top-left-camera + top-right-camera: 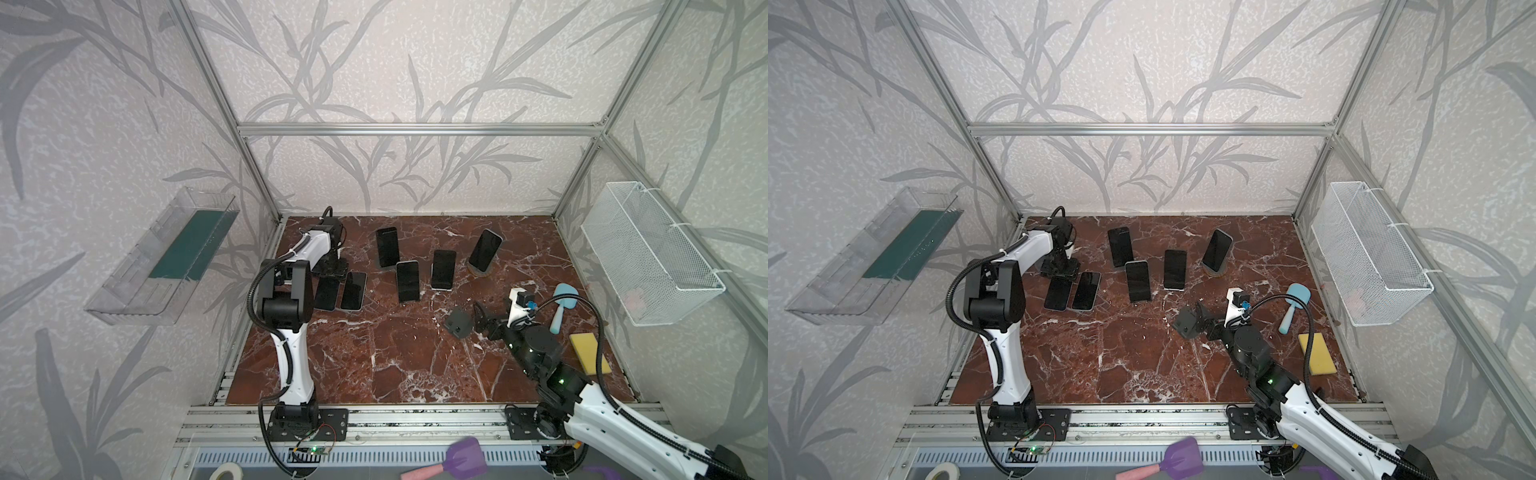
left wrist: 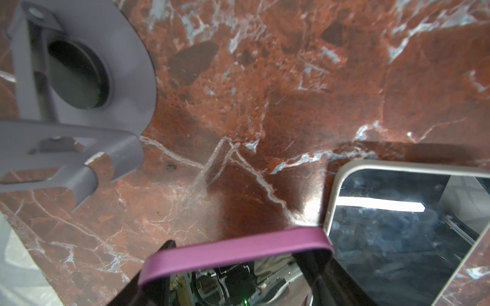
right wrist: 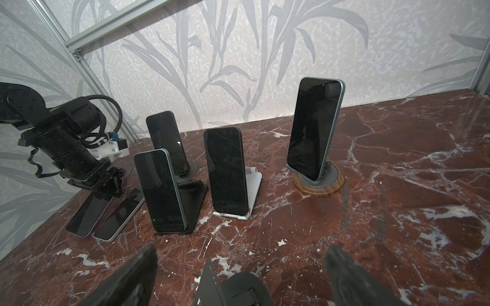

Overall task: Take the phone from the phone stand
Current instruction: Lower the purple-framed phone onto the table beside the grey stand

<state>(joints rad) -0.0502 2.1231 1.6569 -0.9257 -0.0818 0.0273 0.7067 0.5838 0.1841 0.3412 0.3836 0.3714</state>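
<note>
Gripping the purple-edged phone (image 2: 238, 246) by one short end, the left end effector (image 2: 236, 255) has its jaws partly closed on the phone's two long sides, with a dark finger (image 2: 315, 270) at each side of the edge. The phone is off any stand. In both top views it lies low on the marble worktop (image 1: 374, 365), left of centre, just beside a pale-framed phone (image 1: 353, 291) that lies flat. Whether the held end is raised cannot be told. A grey stand (image 2: 119, 66), unoccupied, fills the upper left of the left wrist view. The right end effector (image 1: 478, 320), lower right of centre in both top views, is wide open and has hold of nothing. A dark stand (image 3: 238, 286), also unoccupied, sits between its fingers (image 3: 132, 273) at the bottom edge of the right wrist view. Four more phones (image 1: 408, 280) are propped on stands in mid-frame, the rightmost on a wood-rimmed base (image 3: 318, 185).
</note>
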